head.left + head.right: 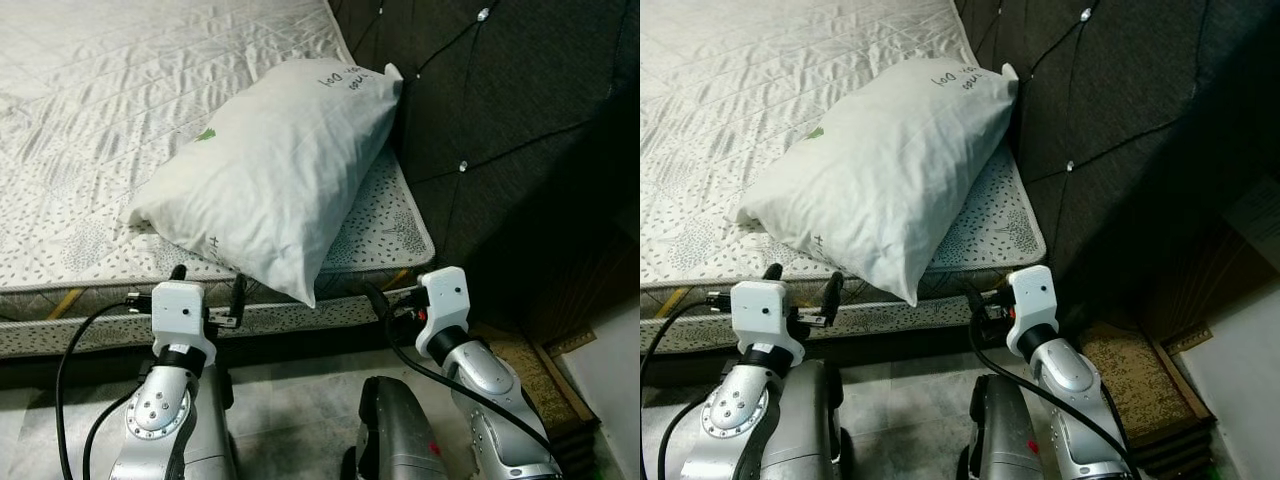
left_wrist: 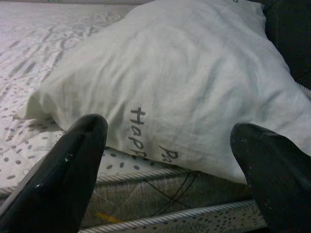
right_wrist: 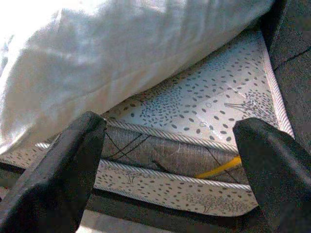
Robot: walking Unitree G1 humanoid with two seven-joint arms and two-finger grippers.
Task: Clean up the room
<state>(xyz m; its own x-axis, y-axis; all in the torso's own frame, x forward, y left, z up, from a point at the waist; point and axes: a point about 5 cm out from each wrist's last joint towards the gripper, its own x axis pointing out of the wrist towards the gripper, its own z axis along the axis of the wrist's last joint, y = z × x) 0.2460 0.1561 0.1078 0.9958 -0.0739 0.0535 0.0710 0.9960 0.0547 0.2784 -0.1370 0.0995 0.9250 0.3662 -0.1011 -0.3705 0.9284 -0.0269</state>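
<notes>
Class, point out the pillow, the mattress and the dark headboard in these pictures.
pillow [image 1: 270,165]: left eye view, middle of its white face.
mattress [image 1: 110,110]: left eye view, bare quilted top.
headboard [image 1: 500,100]: left eye view, tufted dark panel.

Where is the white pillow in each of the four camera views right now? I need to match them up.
Left eye view: pillow centre, lying diagonally on the mattress, one corner overhanging the edge.
Right eye view: pillow centre-left, same pose.
Left wrist view: pillow beyond the open left gripper.
Right wrist view: pillow above the open right gripper.
Shared landmark: the dark tufted headboard beside the pillow.
</notes>
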